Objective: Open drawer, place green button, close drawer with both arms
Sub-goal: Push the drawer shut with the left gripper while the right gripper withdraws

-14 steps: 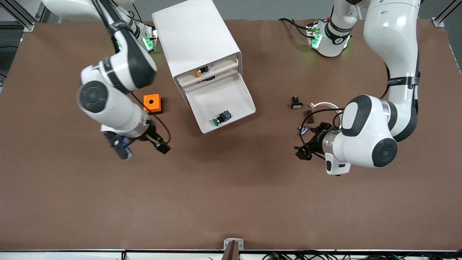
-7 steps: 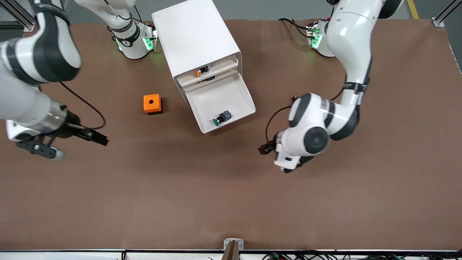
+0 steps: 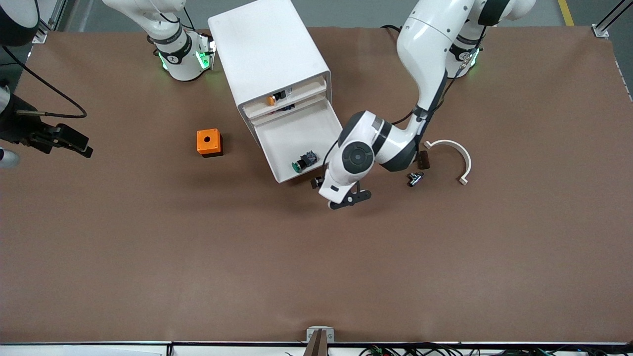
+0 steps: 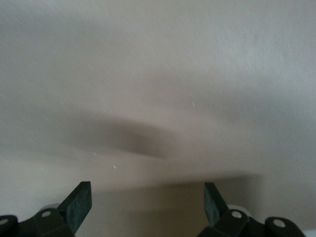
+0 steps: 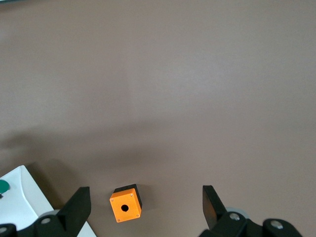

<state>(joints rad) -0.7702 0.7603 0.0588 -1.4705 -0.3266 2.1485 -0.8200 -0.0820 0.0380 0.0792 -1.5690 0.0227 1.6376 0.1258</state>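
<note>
The white cabinet (image 3: 267, 49) stands at the back of the table. Its second drawer (image 3: 316, 123) is pulled out, and the green-capped button (image 3: 302, 161) lies in it near the front wall. My left gripper (image 3: 348, 199) is low over the table, just off the drawer's front corner. Its wrist view shows it open and empty (image 4: 148, 202) over a plain blurred surface. My right gripper (image 3: 64, 148) is at the right arm's end of the table, partly out of view. It is open and empty (image 5: 145, 207), looking down at the orange box (image 5: 126, 203).
An orange-capped button (image 3: 272, 100) sits in the slightly open top drawer. The orange box (image 3: 208, 142) stands beside the cabinet. A white curved piece (image 3: 455, 153) and small dark parts (image 3: 414, 178) lie toward the left arm's end.
My left arm has swung from its end of the table to the drawer's front corner. My right arm has pulled away toward its own end. The button and drawer have not moved.
</note>
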